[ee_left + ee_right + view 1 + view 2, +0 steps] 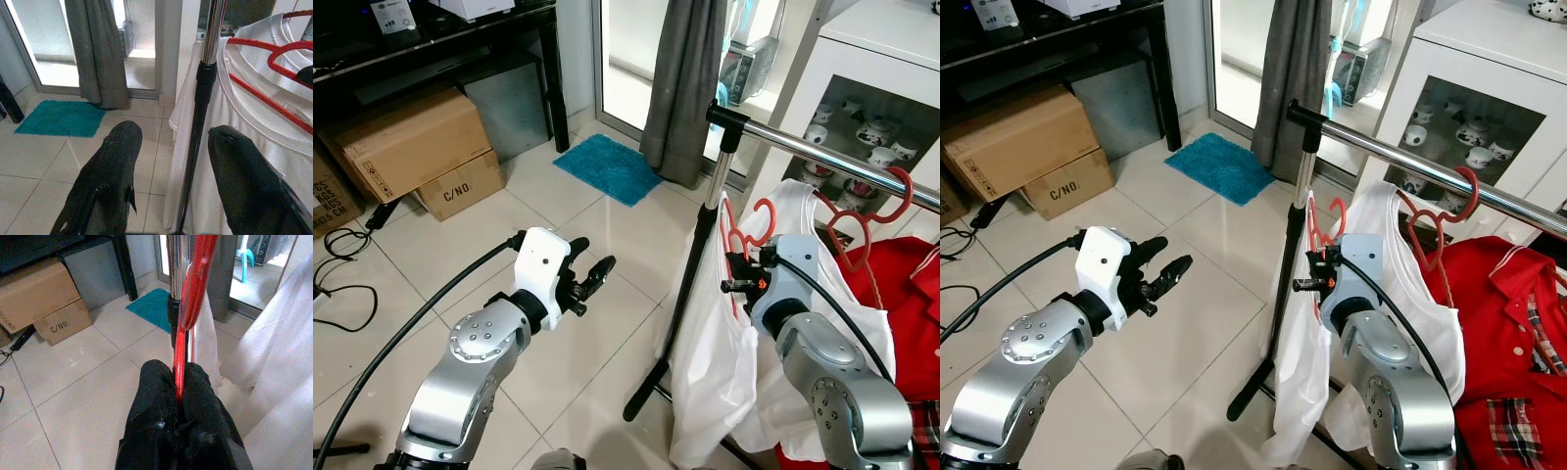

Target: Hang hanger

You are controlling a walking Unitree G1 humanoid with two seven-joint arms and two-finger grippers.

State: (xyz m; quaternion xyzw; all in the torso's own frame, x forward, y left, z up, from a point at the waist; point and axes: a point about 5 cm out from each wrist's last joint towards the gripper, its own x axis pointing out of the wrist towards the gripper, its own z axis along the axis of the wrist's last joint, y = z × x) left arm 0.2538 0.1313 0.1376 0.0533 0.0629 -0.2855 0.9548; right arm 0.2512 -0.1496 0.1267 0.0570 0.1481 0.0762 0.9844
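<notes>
**Operator:** While I look down the right wrist camera, I see my right gripper (178,382) pinched tight on the thin red plastic hanger (188,308). Its bar runs straight up out from between the two black fingers (154,387), which press on it from both sides.

**Observer:** Where does that put the hanger against the rack?

**Operator:** Just beside the chrome upright pole (710,211) of the garment rack, at the rack's near end. From the head cameras the hanger's hook (766,211) sits below the horizontal chrome rail (822,155); I see no contact between the two. A white T-shirt (720,372) is draped on the hanger and falls down past the gripper along the pole.

**Observer:** Anything else already on the rail?

**Operator:** A second red hanger (867,220) has its hook over the rail further along, away from the end, with a white garment (911,294) on it.

**Observer:** And your left side?

**Operator:** My left gripper (590,277) is held out over the pale tiled floor (578,225), well apart from the rack, fingers spread wide with nothing between them. Through its wrist camera the pole stands between the two fingertips in the picture, further off, with the white shirt behind it.

**Observer:** Surroundings?

**Operator:** A teal rectangular mat (609,166) lies by the grey curtain (685,78) at the glass door, and brown cardboard boxes (416,142) sit under the black shelf to my left.
</notes>
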